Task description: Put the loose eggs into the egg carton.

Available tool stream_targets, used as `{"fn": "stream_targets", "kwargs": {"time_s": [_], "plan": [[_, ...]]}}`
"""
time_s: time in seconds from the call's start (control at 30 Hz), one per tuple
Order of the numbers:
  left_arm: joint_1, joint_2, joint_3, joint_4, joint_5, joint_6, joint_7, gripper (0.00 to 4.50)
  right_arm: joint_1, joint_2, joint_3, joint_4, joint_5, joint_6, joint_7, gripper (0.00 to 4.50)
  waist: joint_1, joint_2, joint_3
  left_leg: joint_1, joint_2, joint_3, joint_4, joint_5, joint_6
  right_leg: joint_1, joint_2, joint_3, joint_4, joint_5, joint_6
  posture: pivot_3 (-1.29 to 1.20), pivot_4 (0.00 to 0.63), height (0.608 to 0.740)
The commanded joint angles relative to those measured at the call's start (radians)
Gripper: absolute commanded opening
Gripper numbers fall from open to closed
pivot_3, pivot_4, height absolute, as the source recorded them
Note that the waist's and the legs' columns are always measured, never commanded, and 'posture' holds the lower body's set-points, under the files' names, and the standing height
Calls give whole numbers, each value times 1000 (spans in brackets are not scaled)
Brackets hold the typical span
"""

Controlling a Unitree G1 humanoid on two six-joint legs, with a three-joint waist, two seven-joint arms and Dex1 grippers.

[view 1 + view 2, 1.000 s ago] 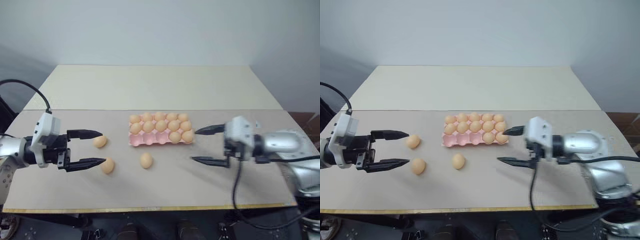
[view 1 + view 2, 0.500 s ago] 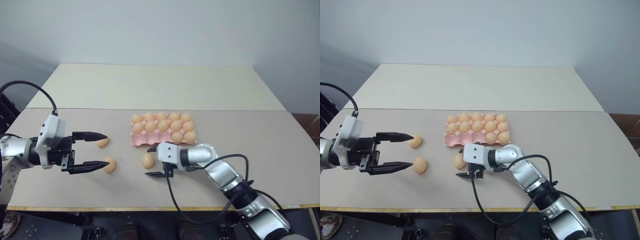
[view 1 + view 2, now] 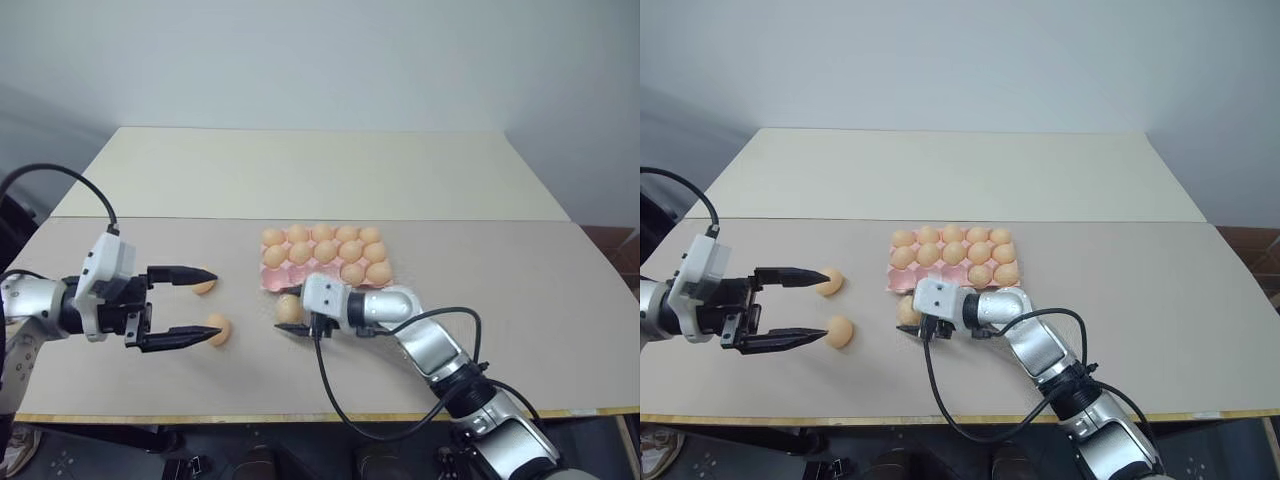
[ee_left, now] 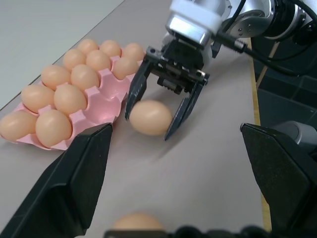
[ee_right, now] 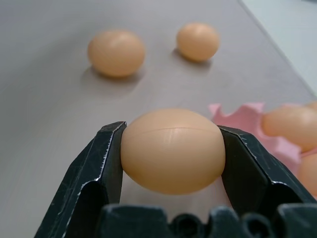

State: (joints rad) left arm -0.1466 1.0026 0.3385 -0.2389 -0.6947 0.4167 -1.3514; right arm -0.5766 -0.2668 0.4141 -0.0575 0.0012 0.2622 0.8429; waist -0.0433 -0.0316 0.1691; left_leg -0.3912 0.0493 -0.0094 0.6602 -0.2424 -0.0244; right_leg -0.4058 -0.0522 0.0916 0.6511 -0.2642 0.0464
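The small smooth light orange-tan egg (image 5: 172,149) that lay alone on the table in front of the tray is now between the two black fingers of the right gripper (image 4: 151,128). One second ago this gripper was open and far at the right side of the table; since then it came across to the egg, and its fingers have closed on both sides of it. In the right wrist view both fingers press the shell, so I judge that the egg is clamped, and it seems to be just off the beige table surface (image 3: 480,300), lifted a little.

The flat pale pink egg carton (image 4: 101,104) is just beside, behind the held egg. Most cups are filled; the near row has empty cups at its left end, close to the gripper. So the next step is probably a short move and a placement into one of these cups.

Two other loose eggs are well apart at the left side: one (image 3: 204,285) near the upper finger of the left gripper (image 3: 208,302) and one (image 3: 218,330) at the tip of the lower finger. The left gripper has moved only slightly; its fingers stand wide apart and hold nothing. These two eggs remain to be done after this one
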Motion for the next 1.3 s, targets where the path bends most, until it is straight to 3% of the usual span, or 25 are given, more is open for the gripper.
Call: {"fn": "stream_targets", "kwargs": {"time_s": [0.03,0.3,0.5,0.73,0.93,1.1,1.3], "plan": [[-33,-5,29,-6,-22,-4,20,4500,-30,-1,-87,-62,17,36,-62,2920,0,0,0,0,0,0,0,0,0,0,0,0,0,0,0,0,150,740],[-50,-17,8,5,-16,-13,23,4500,-83,-41,-111,105,-71,9,-165,2920,-3,0,0,0,0,0,0,0,0,0,0,0,0,0,0,0,150,740],[-53,-16,10,6,-11,-19,22,4500,-82,-43,-129,51,-49,33,-162,4471,-5,0,0,0,0,0,0,0,0,0,0,0,0,0,0,0,150,740],[-45,-11,30,14,-12,-21,23,4500,-20,-150,-260,-185,128,125,-43,4471,4,0,0,-1,0,0,0,0,0,0,0,-1,-1,0,0,0,150,740],[-21,13,87,53,8,-43,9,4500,102,-394,-483,-356,390,209,169,4471,5,0,0,-1,0,0,0,0,0,1,-1,-1,-2,0,0,0,150,740],[-12,39,129,101,21,-50,-3,4500,188,-611,-669,-360,571,241,362,4471,0,0,0,0,0,0,0,0,0,2,0,0,-2,0,0,0,150,740],[-5,64,129,132,20,-41,-40,4500,212,-659,-666,-322,564,194,371,4471,-6,0,0,2,0,1,0,0,0,2,0,1,-2,0,0,0,150,740]]}}
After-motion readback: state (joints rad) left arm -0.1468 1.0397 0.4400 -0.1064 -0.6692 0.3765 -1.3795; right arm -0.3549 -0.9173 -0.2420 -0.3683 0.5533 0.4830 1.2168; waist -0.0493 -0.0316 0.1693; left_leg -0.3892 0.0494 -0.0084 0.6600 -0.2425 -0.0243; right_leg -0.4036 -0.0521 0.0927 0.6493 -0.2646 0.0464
